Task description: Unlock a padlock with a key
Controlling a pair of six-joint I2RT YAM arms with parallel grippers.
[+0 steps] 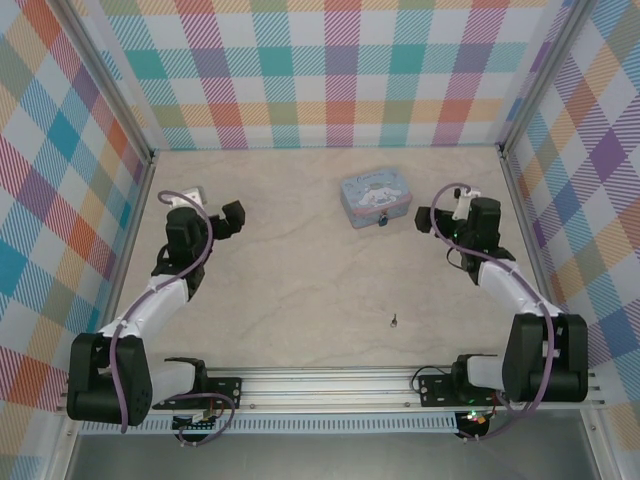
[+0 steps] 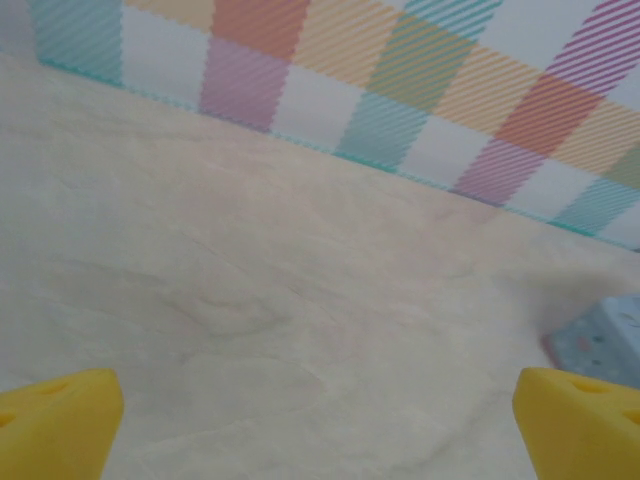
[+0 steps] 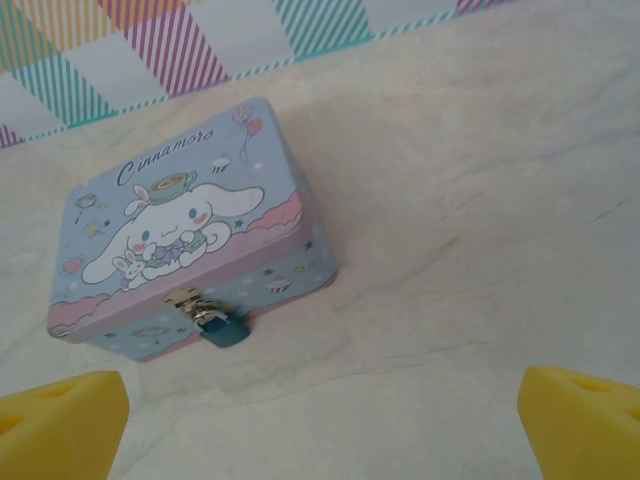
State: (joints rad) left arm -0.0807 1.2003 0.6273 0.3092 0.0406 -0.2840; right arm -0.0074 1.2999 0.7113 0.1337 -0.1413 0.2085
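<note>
Reading the lid first: on my right wrist feed the tin (image 3: 190, 270) says "Cinnamoro" in dark script along the far edge of its lid (image 3: 175, 215), the last letters running off by some printed balloons. Below the script is a white long-eared cartoon character with smaller bunnies, on pale blue with pink clouds. The lid is down, so I can't tell what's inside.

There's the padlock (image 3: 226, 330), tiny and teal-blue. Its silvery shackle goes through the hasp (image 3: 185, 300) on the tin's near wall, and its body hangs down to the worktop (image 3: 480, 200). From overhead, the tin (image 1: 375, 199) sits toward the worktop's far edge, right of centre, with the padlock (image 1: 383, 224) a dark speck on its near side.

The key (image 1: 395, 321) is a small dark sliver lying flat toward the near edge, right of centre and well apart from the tin.

The right gripper (image 1: 425, 220) hovers just beside the tin's right side. Its jaws are spread wide with nothing between them, and the yellow fingertips (image 3: 60, 420) sit at the bottom corners of my wrist feed.

The left gripper (image 1: 232, 218) is out toward the left edge, well apart from everything. It is released too. Its fingertips (image 2: 55, 420) frame bare worktop, the checked wall (image 2: 400, 90) and one corner of the tin (image 2: 600, 345).
</note>
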